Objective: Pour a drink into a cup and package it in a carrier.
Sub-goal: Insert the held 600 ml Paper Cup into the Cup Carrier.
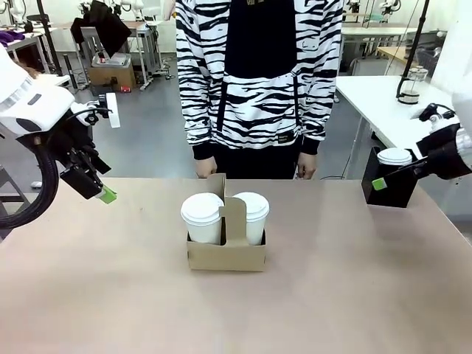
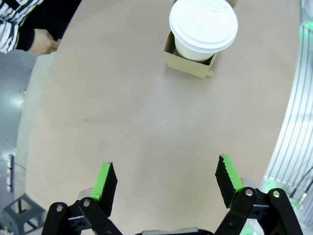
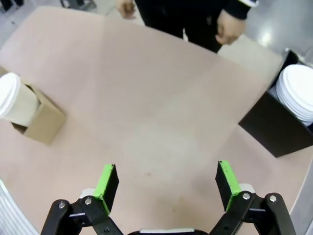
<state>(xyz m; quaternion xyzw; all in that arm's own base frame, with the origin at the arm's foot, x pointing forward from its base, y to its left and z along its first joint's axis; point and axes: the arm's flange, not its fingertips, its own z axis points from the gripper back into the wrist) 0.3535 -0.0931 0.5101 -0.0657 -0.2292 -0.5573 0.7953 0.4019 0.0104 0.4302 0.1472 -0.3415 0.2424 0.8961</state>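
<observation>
You're looking at what seems a finished job: two lidded white cups (image 1: 202, 216) already sit in the brown carrier (image 1: 226, 254) at the middle of the bench (image 1: 110, 295). Both pincers, left (image 2: 166, 183) and right (image 3: 166, 183), hang spread and empty, well apart from it. No pitcher or drink is visible on the bench, so pouring looks done; nothing obvious is left.

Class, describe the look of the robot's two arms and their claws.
Both arms have white casings. The left arm carries a thick black cable looping beneath it. Each claw, left claw and right claw, has black linked fingers faced with bright green pads.
</observation>
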